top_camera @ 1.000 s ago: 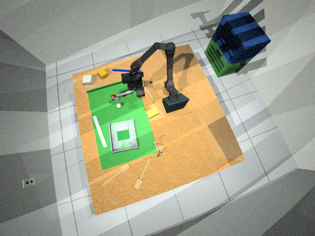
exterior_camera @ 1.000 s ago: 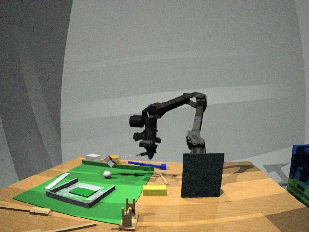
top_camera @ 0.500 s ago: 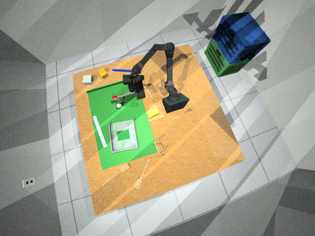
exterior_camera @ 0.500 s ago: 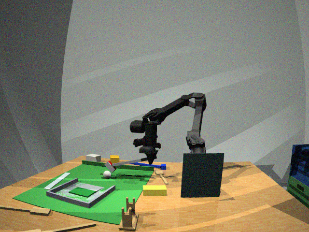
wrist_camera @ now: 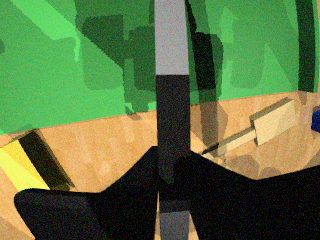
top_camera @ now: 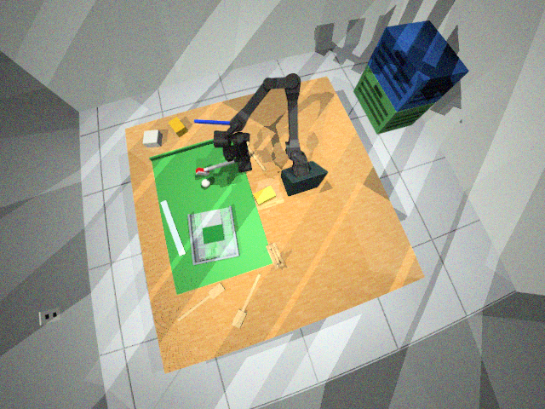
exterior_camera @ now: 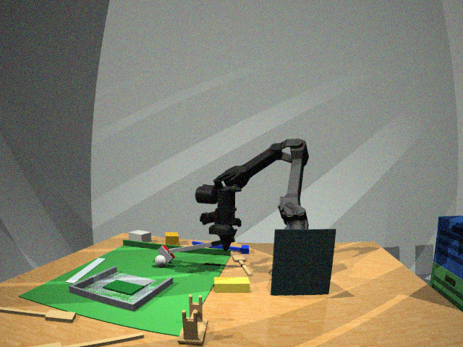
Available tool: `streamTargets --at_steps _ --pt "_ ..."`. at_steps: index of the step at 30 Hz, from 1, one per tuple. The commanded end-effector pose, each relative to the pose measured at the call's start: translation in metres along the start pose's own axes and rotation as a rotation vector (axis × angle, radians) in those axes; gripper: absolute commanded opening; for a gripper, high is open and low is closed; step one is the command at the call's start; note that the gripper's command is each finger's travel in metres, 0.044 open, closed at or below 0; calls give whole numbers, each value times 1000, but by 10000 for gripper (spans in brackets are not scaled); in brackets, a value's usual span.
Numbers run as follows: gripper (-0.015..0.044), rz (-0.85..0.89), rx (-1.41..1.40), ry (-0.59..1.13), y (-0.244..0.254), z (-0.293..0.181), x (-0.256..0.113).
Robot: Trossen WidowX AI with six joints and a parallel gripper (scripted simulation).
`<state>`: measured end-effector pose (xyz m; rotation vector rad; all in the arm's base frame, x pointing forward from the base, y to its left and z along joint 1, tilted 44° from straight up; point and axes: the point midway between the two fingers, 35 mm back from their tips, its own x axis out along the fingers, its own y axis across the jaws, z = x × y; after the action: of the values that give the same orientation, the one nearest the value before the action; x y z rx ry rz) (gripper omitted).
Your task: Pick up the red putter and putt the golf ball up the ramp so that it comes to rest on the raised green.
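The red putter (top_camera: 220,165) (exterior_camera: 190,248) (wrist_camera: 171,40) has a grey shaft and a red-and-white head. My gripper (top_camera: 241,166) (exterior_camera: 226,247) (wrist_camera: 166,151) is shut on the shaft's dark grip end, above the mat's edge. The shaft slopes down to the head. The white golf ball (top_camera: 205,182) (exterior_camera: 160,260) rests on the green mat (top_camera: 175,185) (exterior_camera: 56,287), close beside the head, on its ramp-facing side. A gap shows in the top view; contact is unclear. The raised green (top_camera: 213,233) (exterior_camera: 124,286) sits inside a grey-walled frame (top_camera: 235,231) (exterior_camera: 149,297). The ball and head are outside the wrist view.
A white strip (top_camera: 172,227) (exterior_camera: 85,270) lies left of the frame. A dark green wall (top_camera: 182,149) (exterior_camera: 144,244) edges the mat. A blue stick (top_camera: 211,122) lies behind it. A yellow block (top_camera: 265,195) (exterior_camera: 231,285) (wrist_camera: 20,162) and a wooden stand (top_camera: 275,255) (exterior_camera: 192,330) stand at the right.
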<state>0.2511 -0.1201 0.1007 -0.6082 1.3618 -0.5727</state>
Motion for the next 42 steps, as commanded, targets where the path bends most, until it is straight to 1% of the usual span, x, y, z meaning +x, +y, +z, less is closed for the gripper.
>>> streamTargets --at_steps 1,7,14,24,26,30,35,39,42 --pt "0 0 2 -2 0 0 -1" --pt "0 1 1 -3 -4 1 0" --pt "0 2 -3 -8 -28 2 2" --pt "0 7 -6 -1 -24 0 3" --pt "0 15 -5 0 -8 4 4" --pt "0 26 -3 1 45 9 5" --pt "0 12 -4 -4 103 2 3" --pt "0 8 -4 -6 110 0 1" --pt "0 10 -4 -6 111 1 -6"
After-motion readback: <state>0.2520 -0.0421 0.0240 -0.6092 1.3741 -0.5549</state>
